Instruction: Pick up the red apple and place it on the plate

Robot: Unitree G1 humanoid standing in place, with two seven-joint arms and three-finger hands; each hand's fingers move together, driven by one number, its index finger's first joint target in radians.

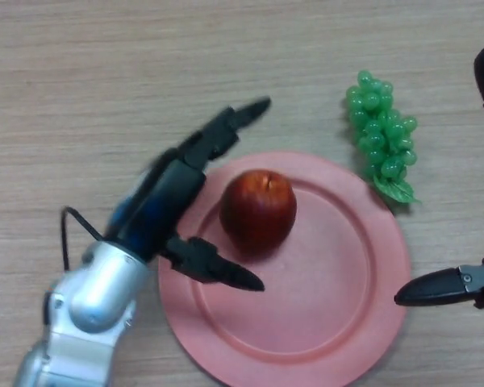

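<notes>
The pink plate (323, 322) is lying on the wooden tabletop (105, 72) and holding the apple (258, 208), which is sitting upright left of its centre. The left hand (173, 197) is spreading its fingers apart around the apple's left side, gripping nothing. The right hand (460, 286) is showing at the right edge, fingers straight. Green grapes (383, 133) are lying just beyond the plate.
</notes>
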